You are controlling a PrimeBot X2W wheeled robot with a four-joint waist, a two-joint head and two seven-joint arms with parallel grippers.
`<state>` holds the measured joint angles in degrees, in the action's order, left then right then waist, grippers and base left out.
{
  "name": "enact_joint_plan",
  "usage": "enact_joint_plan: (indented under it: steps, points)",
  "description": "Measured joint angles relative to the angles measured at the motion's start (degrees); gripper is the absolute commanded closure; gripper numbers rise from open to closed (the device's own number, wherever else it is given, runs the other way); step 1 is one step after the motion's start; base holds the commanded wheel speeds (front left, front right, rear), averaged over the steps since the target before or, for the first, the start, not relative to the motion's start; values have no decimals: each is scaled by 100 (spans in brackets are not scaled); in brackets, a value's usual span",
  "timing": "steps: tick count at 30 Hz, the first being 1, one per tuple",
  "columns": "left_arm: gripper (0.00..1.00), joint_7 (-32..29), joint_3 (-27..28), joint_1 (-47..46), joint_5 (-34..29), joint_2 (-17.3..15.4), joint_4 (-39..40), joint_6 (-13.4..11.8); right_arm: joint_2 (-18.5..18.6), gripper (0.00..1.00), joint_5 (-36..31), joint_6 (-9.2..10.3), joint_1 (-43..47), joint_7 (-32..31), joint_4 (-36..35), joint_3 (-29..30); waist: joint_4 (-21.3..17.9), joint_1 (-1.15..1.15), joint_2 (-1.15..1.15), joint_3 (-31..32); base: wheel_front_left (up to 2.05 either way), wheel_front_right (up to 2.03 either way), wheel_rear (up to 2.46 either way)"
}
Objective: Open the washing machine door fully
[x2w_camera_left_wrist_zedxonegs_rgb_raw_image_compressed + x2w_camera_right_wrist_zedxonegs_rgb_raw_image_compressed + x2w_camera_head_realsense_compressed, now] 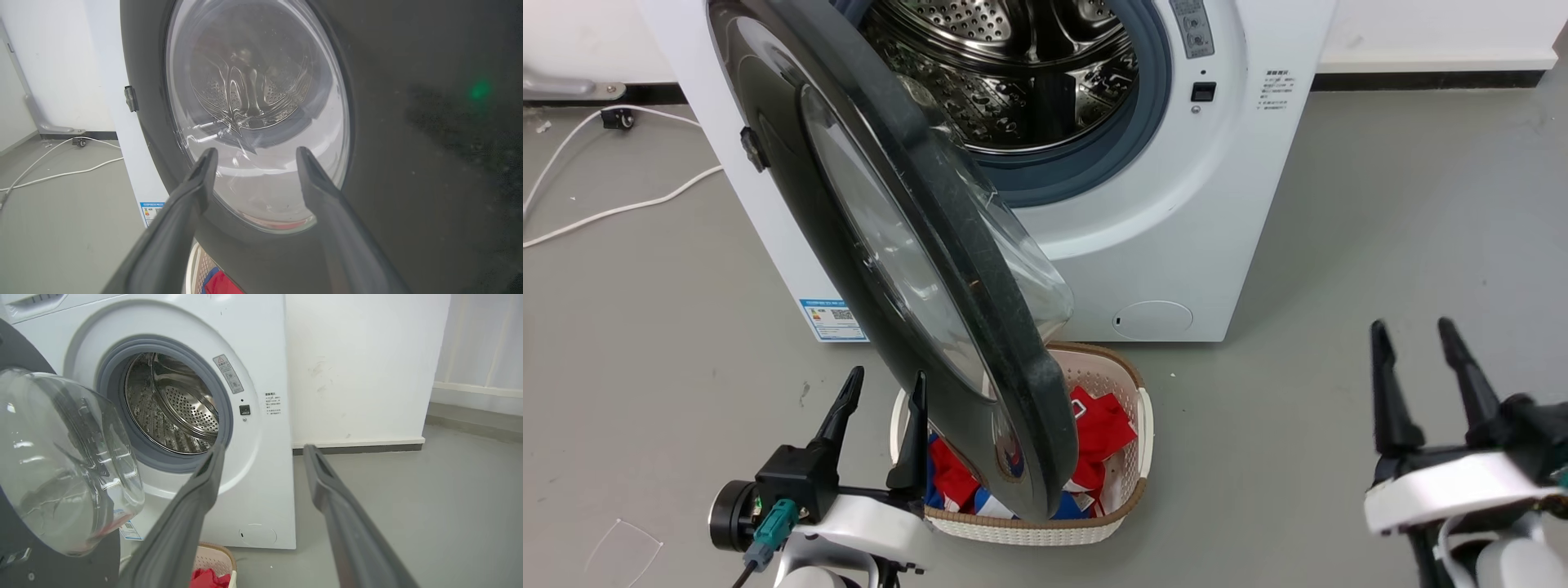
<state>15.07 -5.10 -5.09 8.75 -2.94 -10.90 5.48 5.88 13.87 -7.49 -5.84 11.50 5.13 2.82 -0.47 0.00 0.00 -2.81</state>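
Door: the washing machine door [898, 269] hangs part-open, its outer face right ahead of the left gripper [888, 376] and its free edge above the laundry basket [1045, 531].
Near arm: the left gripper has its fingers spread and holds nothing; whether it touches the door's rim cannot be told.
Other arm: the right gripper [1411, 327] is well off to the door's far side, fingers apart, empty.
Blocking risk: the left gripper sits outside the door's closing path, and left there it would not stop the door short.
Closing risk: a forward push on that face would drive the door back toward the drum [1013, 73].
Slip risk: the glossy black and domed glass give little purchase.
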Motion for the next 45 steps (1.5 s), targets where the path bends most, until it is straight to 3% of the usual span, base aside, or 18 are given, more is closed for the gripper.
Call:
enact_joint_plan:
  steps: [6,25,26,27,28,37,45]
  points:
    - [0,0,8,1,-51,0,-18,9,-219,0,-898,-1,545,-409,-456,-162,40,0,0,45,0,0,0]
    - [0,0,-44,38,-78,0,-166,59,-288,0,-804,-1,676,-397,-149,-93,37,0,0,103,0,0,0]
    - [3,0,-43,38,-77,0,-171,59,-288,0,-804,-1,662,-396,-153,-88,40,0,0,99,0,0,0]
    - [58,1,-45,38,-77,0,-180,64,-288,0,-804,-1,654,-396,-152,-79,41,0,0,96,0,0,0]
    - [100,0,-43,38,-78,-1,-183,67,-289,0,-805,-1,646,-396,-155,-76,42,0,0,90,0,0,0]
    - [100,0,33,-38,7,-8,-185,66,-289,0,-832,-1,642,-423,-203,-92,55,0,0,34,0,0,0]
    - [100,0,250,-463,3,-73,633,-53,-290,0,-838,-1,628,-447,-278,-108,81,0,0,-17,0,0,0]
